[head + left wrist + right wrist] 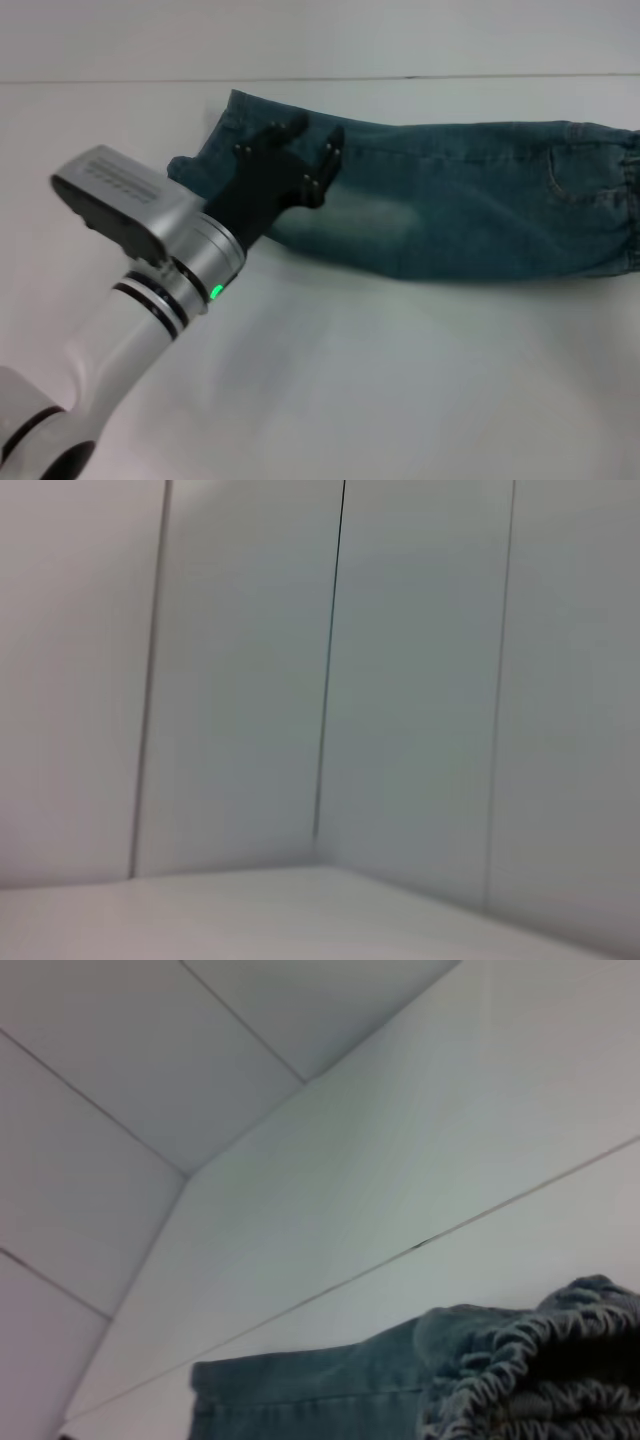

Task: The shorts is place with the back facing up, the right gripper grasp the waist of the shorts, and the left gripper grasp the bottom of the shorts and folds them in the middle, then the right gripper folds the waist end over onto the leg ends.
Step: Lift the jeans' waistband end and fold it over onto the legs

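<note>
The blue-green denim shorts [450, 220] lie folded lengthwise in a long strip across the table. The leg ends [218, 140] are at the left and the gathered elastic waist [630, 200] is at the right edge of the head view. A patch pocket [580, 165] faces up near the waist. My left gripper [312, 138], black on a silver wrist with a green light, hovers over the leg ends, open and holding nothing. The right wrist view has the ruffled waistband [520, 1375] very close and a straight hem [290, 1385] farther off. The right gripper itself is out of view.
The white table [400, 380] stretches bare in front of the shorts. Its far edge [420, 77] meets a pale panelled wall [330, 680], seen with the table top in the left wrist view. My left arm [130, 300] crosses the lower left corner.
</note>
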`<action>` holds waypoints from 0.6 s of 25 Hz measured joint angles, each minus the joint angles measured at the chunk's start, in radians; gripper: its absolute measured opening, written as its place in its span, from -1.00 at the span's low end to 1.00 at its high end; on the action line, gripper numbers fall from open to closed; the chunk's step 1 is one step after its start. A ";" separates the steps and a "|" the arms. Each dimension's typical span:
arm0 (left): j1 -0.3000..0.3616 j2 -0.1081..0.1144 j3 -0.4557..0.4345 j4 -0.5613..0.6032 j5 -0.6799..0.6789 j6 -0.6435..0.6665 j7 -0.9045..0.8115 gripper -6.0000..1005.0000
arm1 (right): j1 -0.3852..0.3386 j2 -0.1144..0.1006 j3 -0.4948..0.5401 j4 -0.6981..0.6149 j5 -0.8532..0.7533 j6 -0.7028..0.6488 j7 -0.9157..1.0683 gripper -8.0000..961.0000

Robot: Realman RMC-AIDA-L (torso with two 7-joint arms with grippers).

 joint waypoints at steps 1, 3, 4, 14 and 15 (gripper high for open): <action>-0.006 0.000 -0.020 -0.018 0.008 -0.020 0.030 0.27 | -0.005 0.000 0.015 -0.009 0.001 -0.028 0.005 -0.64; -0.013 0.000 -0.048 -0.038 0.019 -0.050 0.067 0.08 | -0.010 -0.002 0.050 -0.023 0.001 -0.084 0.012 -0.64; -0.014 0.000 -0.059 -0.043 0.021 -0.066 0.080 -0.02 | -0.012 -0.003 0.067 -0.029 0.001 -0.107 0.014 -0.64; -0.027 0.000 -0.074 -0.082 0.090 -0.160 0.091 -0.77 | -0.015 -0.003 0.241 -0.132 0.044 -0.371 0.049 -0.64; -0.025 0.000 -0.074 -0.089 0.099 -0.158 0.092 -0.80 | -0.009 -0.003 0.238 -0.132 0.062 -0.380 0.054 -0.64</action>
